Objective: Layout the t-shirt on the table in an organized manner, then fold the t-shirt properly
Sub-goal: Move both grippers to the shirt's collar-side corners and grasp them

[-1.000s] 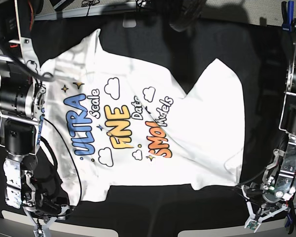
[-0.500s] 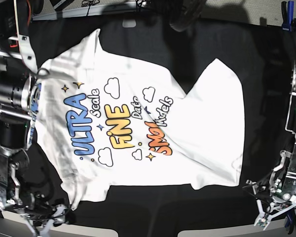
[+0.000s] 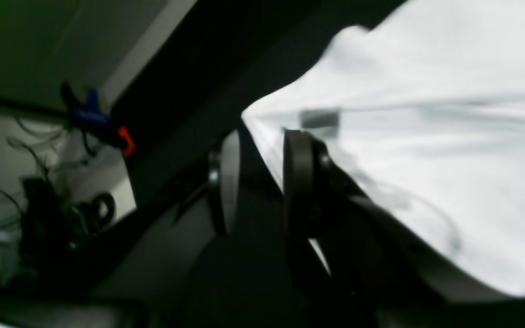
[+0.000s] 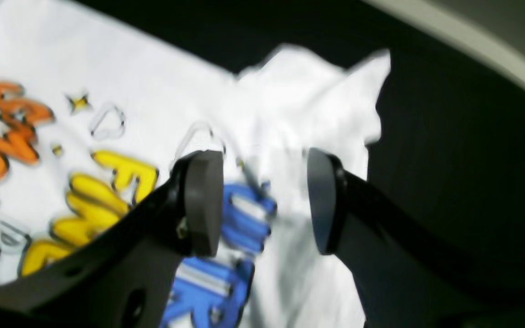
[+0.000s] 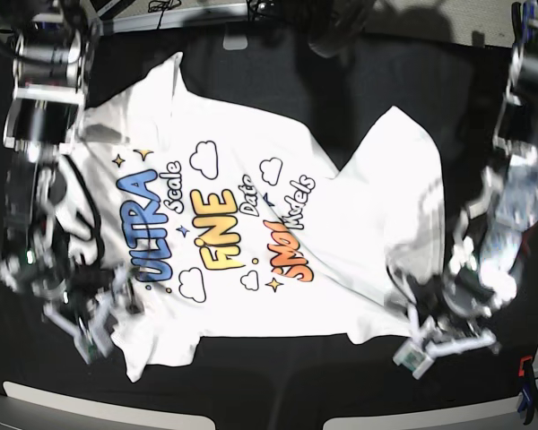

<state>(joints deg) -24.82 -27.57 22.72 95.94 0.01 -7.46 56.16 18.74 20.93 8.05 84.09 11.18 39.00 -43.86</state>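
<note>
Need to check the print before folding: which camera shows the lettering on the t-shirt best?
The base view: the t-shirt lies face up on the table, with ULTRA, FINE and SMOL all readable. The right wrist view shows blurred parts of the three words behind the right gripper. The left wrist view shows only an orange speck.

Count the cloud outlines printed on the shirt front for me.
4 on the t-shirt: one above "Scale", one above "Models", one below "ULTRA", a small one below "FINE". Folds or arms may hide more.
</note>
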